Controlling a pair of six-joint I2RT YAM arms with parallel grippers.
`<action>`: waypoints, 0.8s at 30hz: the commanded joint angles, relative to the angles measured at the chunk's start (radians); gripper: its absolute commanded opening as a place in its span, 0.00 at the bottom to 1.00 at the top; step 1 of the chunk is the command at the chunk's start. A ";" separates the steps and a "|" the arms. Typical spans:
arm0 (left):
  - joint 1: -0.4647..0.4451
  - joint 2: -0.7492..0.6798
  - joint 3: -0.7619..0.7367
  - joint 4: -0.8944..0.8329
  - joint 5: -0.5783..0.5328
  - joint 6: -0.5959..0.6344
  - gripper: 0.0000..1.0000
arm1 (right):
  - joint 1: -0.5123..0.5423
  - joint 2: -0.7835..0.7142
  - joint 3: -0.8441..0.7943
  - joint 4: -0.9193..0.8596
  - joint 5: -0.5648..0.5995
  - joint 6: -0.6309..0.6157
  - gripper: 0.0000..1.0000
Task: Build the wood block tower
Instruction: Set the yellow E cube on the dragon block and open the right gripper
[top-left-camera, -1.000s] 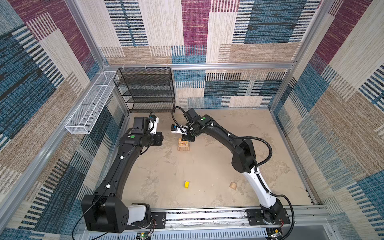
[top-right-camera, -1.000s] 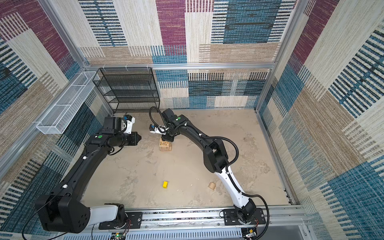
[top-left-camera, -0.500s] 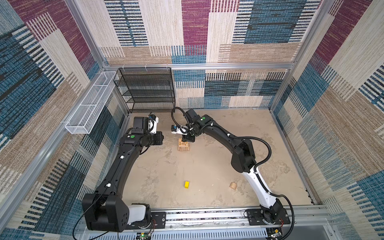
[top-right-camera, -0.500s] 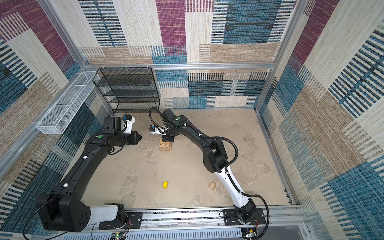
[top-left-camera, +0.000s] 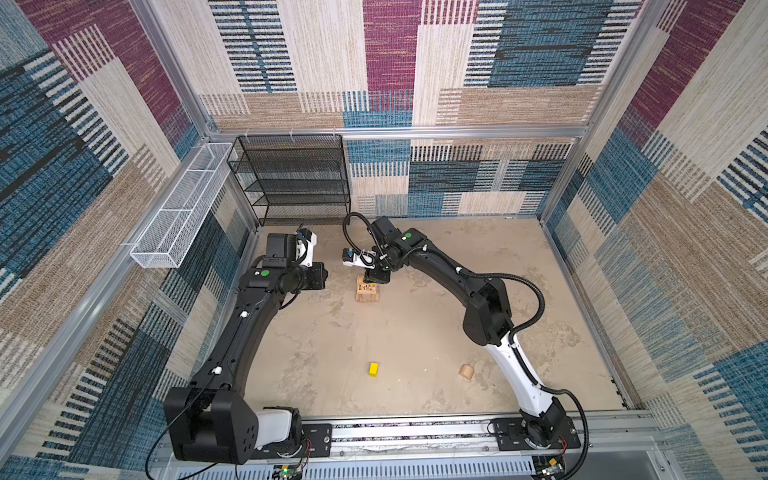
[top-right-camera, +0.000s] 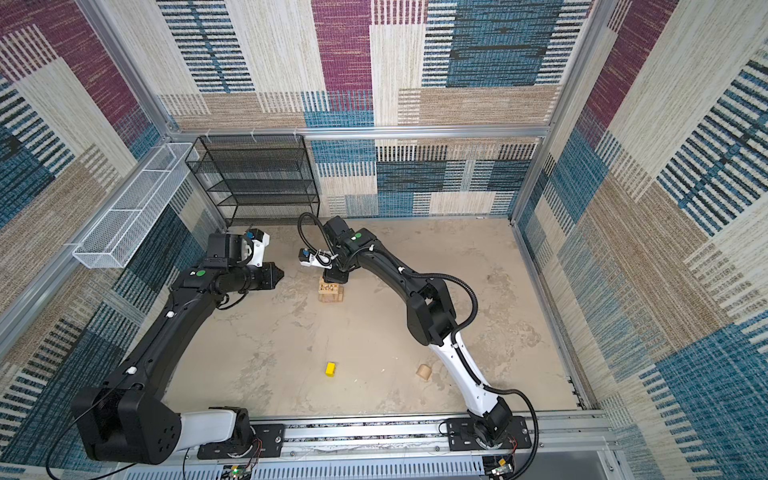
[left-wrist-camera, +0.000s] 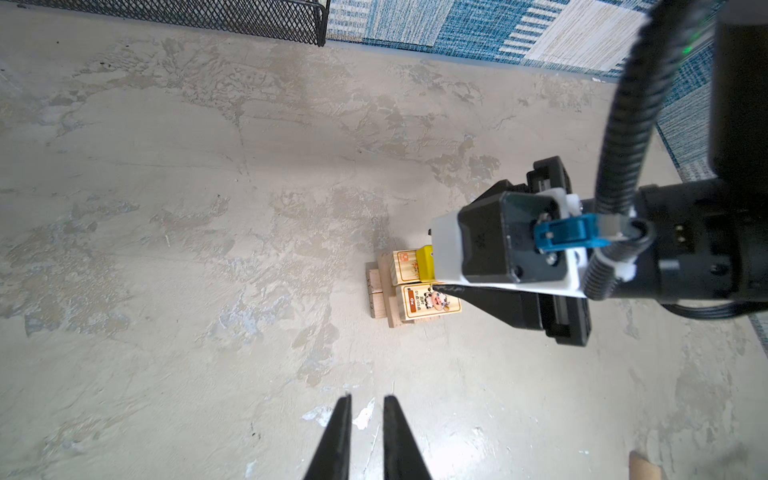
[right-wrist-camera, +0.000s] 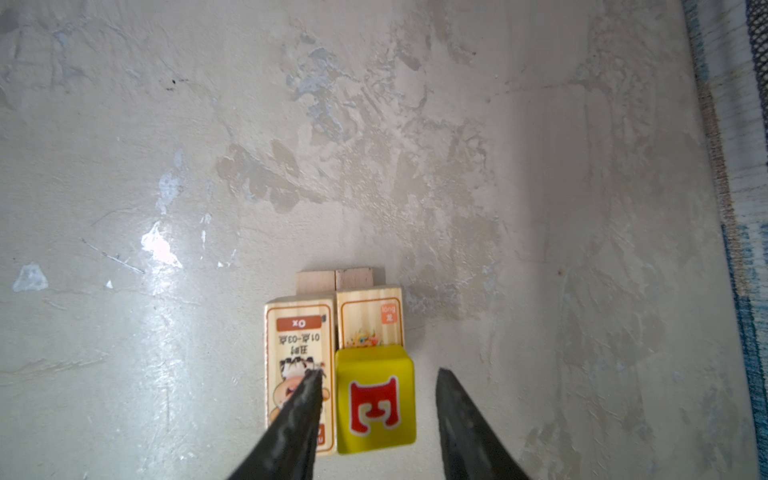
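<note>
Top views first. The right gripper (top-left-camera: 371, 277) hangs right over the tower (top-left-camera: 368, 295) at the back of the table (top-left-camera: 415, 332). The left gripper (top-left-camera: 321, 275) sits off to the side, apart from it. A loose yellow block (top-left-camera: 374, 368) and the rounded tan piece (top-left-camera: 466, 372) lie well out front. Both top views show all this, but the jaws are too small to read.

Left wrist view: the left fingers (left-wrist-camera: 343, 436) are nearly together with a thin gap. They grip nothing, just bare table below.

Only the right wrist view shows the right jaws properly. They're spread, straddling the yellow E block (right-wrist-camera: 374, 399) on top of the tower. A gap shows on each side, so no clamp.
</note>
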 joint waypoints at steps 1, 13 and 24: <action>0.002 -0.005 -0.003 0.011 0.019 -0.014 0.19 | -0.002 -0.011 0.004 0.011 -0.013 0.005 0.48; 0.005 -0.003 -0.003 0.013 0.021 -0.017 0.19 | -0.004 0.000 0.007 -0.010 -0.022 -0.007 0.46; 0.006 -0.002 -0.004 0.014 0.019 -0.016 0.20 | -0.008 0.027 0.036 -0.044 -0.039 -0.015 0.41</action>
